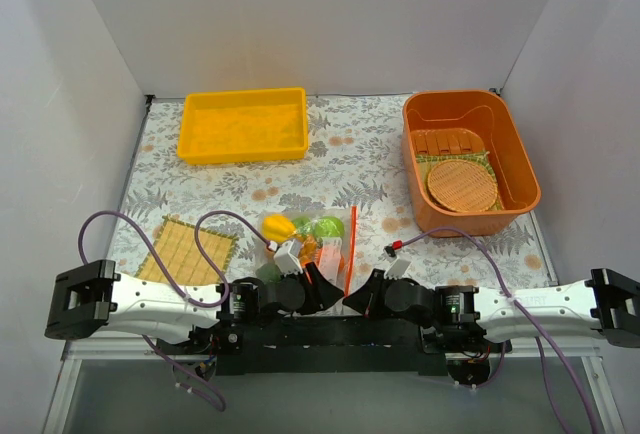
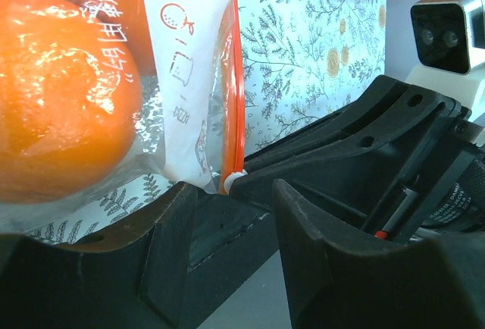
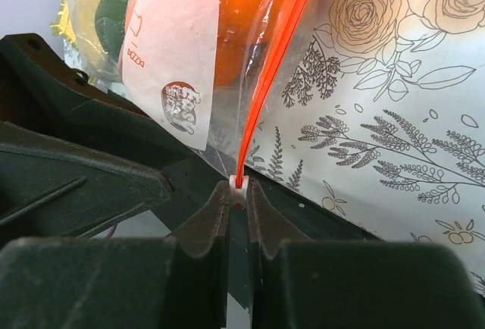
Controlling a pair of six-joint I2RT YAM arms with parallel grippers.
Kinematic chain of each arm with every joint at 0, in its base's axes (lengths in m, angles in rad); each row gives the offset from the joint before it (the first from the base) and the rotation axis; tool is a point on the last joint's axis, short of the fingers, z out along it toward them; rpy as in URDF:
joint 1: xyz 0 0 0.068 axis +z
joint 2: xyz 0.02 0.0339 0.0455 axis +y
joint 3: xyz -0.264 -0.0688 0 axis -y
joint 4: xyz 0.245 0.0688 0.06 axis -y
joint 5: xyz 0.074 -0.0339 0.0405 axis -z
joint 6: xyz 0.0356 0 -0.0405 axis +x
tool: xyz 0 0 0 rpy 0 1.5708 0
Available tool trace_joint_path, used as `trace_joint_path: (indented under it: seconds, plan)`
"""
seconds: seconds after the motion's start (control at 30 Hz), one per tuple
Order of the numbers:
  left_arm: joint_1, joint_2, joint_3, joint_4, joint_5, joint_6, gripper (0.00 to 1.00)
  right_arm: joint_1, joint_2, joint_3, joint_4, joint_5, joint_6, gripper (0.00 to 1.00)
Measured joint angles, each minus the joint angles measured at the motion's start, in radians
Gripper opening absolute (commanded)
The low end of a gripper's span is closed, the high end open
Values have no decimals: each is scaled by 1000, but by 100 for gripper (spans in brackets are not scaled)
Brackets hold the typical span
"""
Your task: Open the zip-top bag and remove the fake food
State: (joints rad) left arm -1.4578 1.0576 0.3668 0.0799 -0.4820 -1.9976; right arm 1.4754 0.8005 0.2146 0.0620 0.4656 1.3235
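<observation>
The zip-top bag (image 1: 318,242) lies on the flowered cloth just ahead of both grippers, with its orange-red zip strip (image 1: 351,246) on its right side. Inside it I see fake food: a yellow piece (image 1: 277,225), a bright green ball (image 1: 326,227), an orange ball (image 1: 305,250) and a dark green piece (image 1: 268,272). My right gripper (image 3: 238,195) is shut on the white zip slider (image 3: 238,185) at the strip's near end. My left gripper (image 2: 231,200) is open at the bag's near corner (image 2: 198,164), holding nothing, with the orange ball (image 2: 61,101) close ahead.
A yellow tray (image 1: 243,124) stands at the back left. An orange bin (image 1: 515,154) at the back right holds wooden slats (image 1: 447,141) and a round woven disc (image 1: 461,185). A woven straw mat (image 1: 187,251) lies at the left. Purple cables (image 1: 205,239) loop over it.
</observation>
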Motion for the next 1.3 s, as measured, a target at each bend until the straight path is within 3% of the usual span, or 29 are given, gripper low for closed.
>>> trace_joint_path:
  seconds: [0.17, 0.47, 0.83, 1.03, 1.2, 1.3]
  plan:
    - [0, 10, 0, -4, 0, 0, 35, 10, -8, 0, -1, 7, 18, 1]
    - [0, 52, 0, -49, -1, -1, 38, 13, -47, -14, -10, 25, 47, 1]
    - [24, 74, 3, 6, -2, 0, 36, 13, -33, -14, -10, 26, 48, 1]
    - [35, 126, 3, 49, 7, -2, 22, 13, -33, -14, -10, 27, 54, 1]
    - [35, 180, 17, 64, 25, -7, 1, 13, -33, -14, -14, 30, 62, 1]
    - [35, 188, 30, 63, 30, -7, 0, 14, -37, -16, -15, 33, 63, 1]
